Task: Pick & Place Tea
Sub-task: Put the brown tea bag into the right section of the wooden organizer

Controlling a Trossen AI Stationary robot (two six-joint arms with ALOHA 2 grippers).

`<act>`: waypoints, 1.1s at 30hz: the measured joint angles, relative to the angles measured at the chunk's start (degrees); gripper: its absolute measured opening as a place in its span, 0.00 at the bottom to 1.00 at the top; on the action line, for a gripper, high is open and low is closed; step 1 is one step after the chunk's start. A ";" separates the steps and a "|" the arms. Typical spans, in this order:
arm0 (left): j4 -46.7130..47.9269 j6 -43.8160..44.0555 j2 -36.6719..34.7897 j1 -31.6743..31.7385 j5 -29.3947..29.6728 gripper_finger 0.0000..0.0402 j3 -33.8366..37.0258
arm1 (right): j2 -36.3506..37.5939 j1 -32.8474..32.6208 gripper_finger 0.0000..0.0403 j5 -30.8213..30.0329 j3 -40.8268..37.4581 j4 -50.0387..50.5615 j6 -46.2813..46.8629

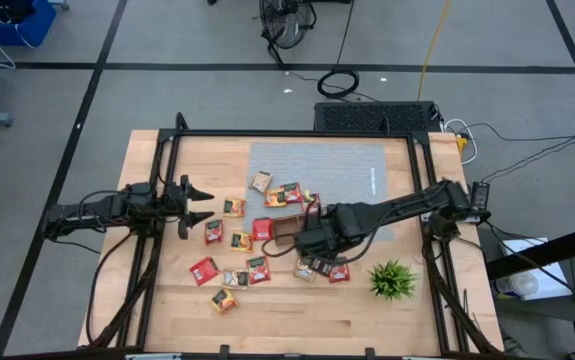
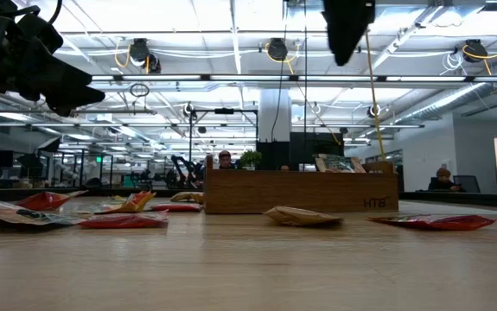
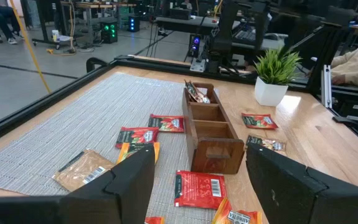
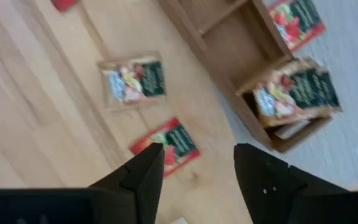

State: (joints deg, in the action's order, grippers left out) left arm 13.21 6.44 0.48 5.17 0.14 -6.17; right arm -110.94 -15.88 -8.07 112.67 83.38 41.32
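Hovering over the middle of the table, the right gripper [image 1: 312, 243] sits high up, just in front of the wooden tray [image 1: 285, 231], its fingers [image 4: 142, 180] spread apart with nothing between them. Through that gap the right wrist view shows bare wood and a red tea sachet [image 4: 169, 147] lying flat, with a pale sachet [image 4: 132, 80] a little beyond it. The tray has 3 compartments; one end compartment holds a pale sachet [image 4: 298, 93] propped at a tilt against its wall, and the other 2 that show look empty. The left gripper [image 1: 195, 206] waits at the left side of the table, above the surface, its fingers [image 3: 126, 180] also spread and empty. The rest of the tea lies loose around the tray: several sachets on the grey mat [image 1: 352, 165] behind it, a red one [image 1: 262, 228] just left of the tray, more red and orange-yellow ones scattered toward the front left [image 1: 204, 270], and 2 [image 1: 338, 272] just in front of the right gripper. A spiky green plant [image 1: 393, 280] stands near the front right corner.
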 joint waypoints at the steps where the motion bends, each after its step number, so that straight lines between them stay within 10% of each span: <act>1: 0.00 0.02 0.00 -0.02 -0.01 0.63 0.00 | -1.37 0.02 0.45 0.75 1.80 0.49 0.00; 11: 0.01 0.02 0.01 -0.01 -0.02 0.63 0.00 | -11.08 -0.73 0.45 3.71 14.27 2.37 0.05; 33: 0.01 0.02 0.01 -0.02 -0.02 0.63 0.01 | -17.68 -3.78 0.45 3.38 6.17 -12.58 4.73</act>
State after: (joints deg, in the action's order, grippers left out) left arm 13.22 6.46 0.49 5.15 0.12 -6.16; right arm -128.62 -19.66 -4.69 118.83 70.80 46.04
